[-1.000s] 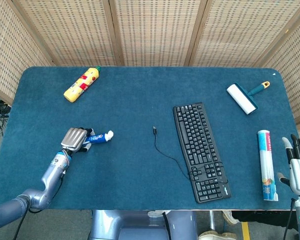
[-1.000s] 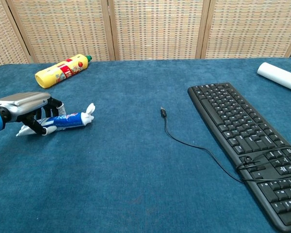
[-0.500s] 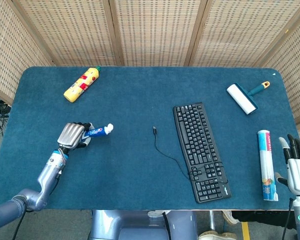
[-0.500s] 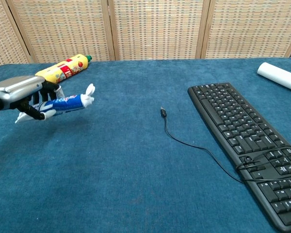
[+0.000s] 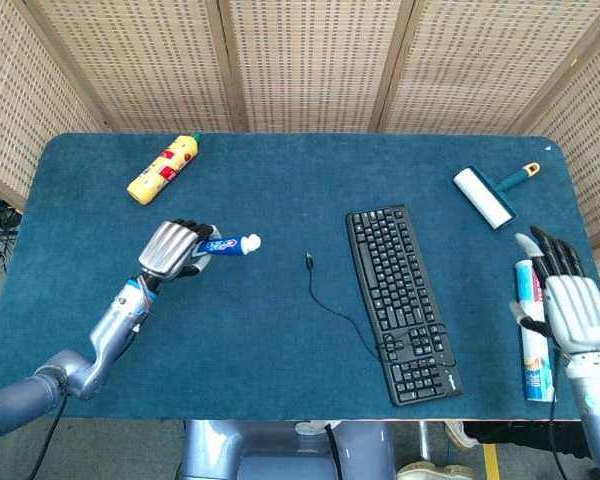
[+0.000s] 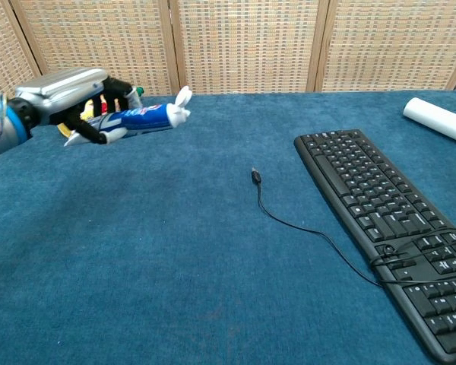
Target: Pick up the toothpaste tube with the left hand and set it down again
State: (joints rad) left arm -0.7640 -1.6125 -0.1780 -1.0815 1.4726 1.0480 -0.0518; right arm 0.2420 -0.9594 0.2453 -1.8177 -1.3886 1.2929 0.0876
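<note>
My left hand (image 5: 172, 250) (image 6: 80, 95) grips the blue and white toothpaste tube (image 5: 230, 244) (image 6: 140, 119) and holds it well above the blue table mat, its white cap pointing right. The tube lies roughly level in the hand, with its tail end sticking out on the left in the chest view. My right hand (image 5: 563, 300) hovers at the right edge of the table, fingers spread and holding nothing, beside a long white tube (image 5: 527, 330).
A yellow bottle (image 5: 163, 168) lies at the back left, partly hidden behind my left hand in the chest view. A black keyboard (image 5: 400, 300) (image 6: 387, 220) with its loose cable (image 5: 330, 295) sits right of centre. A lint roller (image 5: 490, 195) lies at the back right.
My left hand has lifted the toothpaste tube off the mat and carried it up and to the right. My right hand has moved forward and inward over the table's right edge.
</note>
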